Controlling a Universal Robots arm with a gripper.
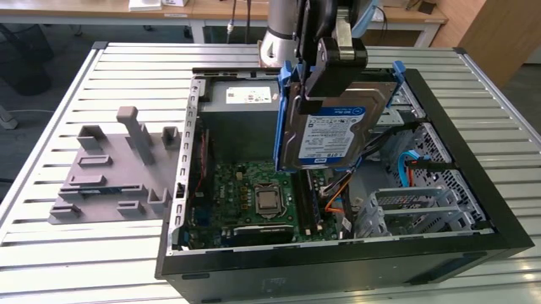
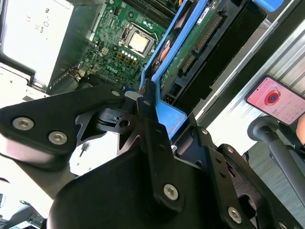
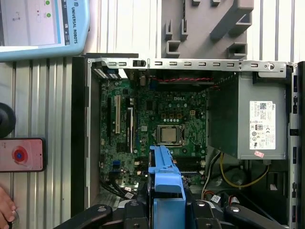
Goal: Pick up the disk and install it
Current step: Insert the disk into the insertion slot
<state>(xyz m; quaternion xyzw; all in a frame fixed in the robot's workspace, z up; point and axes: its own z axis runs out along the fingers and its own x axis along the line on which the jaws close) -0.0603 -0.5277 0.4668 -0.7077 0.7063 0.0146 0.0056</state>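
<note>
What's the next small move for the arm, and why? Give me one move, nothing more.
Probably shift the disk sideways toward the exterior view's right. The tool grips it by its blue frame, steeply tilted, above the motherboard of the open computer case. The metal drive bay lies further to that right, so the disk is not yet lined up over it.

Disk [image 1: 328,136]: flat silver drive, white-and-blue label facing the exterior view, blue carrier frame along both long edges. Held aloft, steeply tilted, lower end over the open computer case [image 1: 338,261], upper end clamped in the gripper [image 1: 335,79]. Second wrist view: green circuit-board underside [image 2: 192,44] showing.
</note>
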